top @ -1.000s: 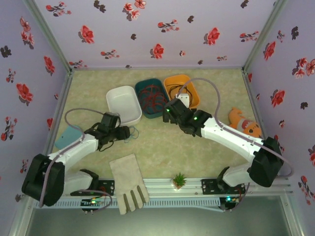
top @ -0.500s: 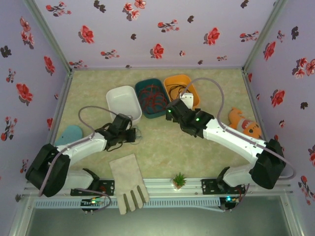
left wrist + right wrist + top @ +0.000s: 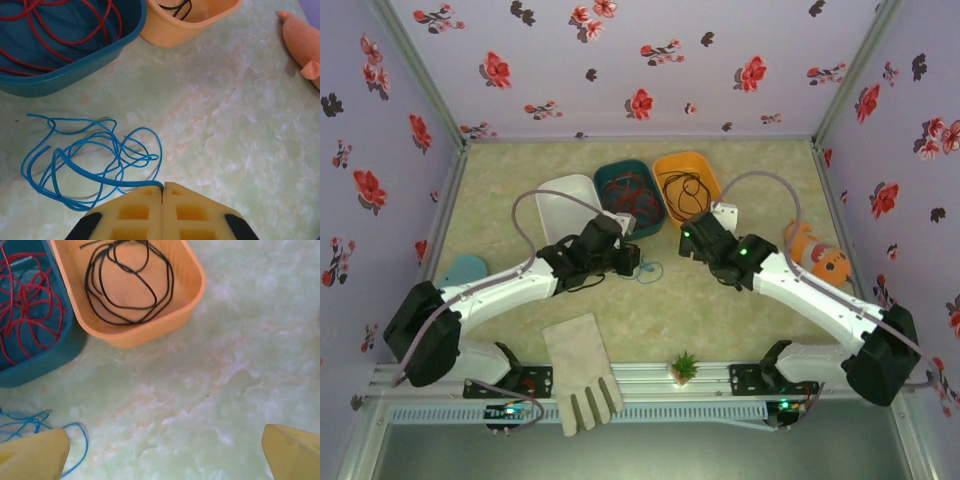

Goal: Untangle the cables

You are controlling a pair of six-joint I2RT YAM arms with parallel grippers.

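Last of three sortings in hand, judging by the layout. Red cable [image 3: 60, 25] coiled inside the teal bin [image 3: 75, 75]; black cable [image 3: 142, 282] coiled inside the orange bin [image 3: 150, 335], just beside the teal one. Blue cable [image 3: 95, 157] out on the tabletop [image 3: 240, 125] in a loose heap of overlapping loops, just in front of the teal bin and touching neither other cable. Apparently still in a tangle, with its untangling left to do.

Left end effector [image 3: 162, 190] closed on the blue cable: jaws pressed together, one strand pinched at the seam between the tips, the rest of the coil trailing off to one side on the tabletop. Right end effector [image 3: 162, 452] wide open and holding nothing, hovering above bare tabletop near the orange bin, with a few blue loops at the edge of its wrist view.

Next, probably: grasp the blue cable with the right end effector too and work it apart over the tabletop, before any carry to the white bin [image 3: 558, 200], seemingly empty, next to the teal bin on the side away from the orange.

- **Height:** enough lift needed to bring the whole hanging coil clear of the teal rim, since the path runs beside or over it. Otherwise a dragging loop could catch on the wall or dip among the red loops.
- **Grip:** a thin strand held at one point only, likely to slip or swing.
- **Release:** best done with the coil well over the white bin's floor.

Part seen for the right end effector: grasping the blue cable and helping to untangle it.
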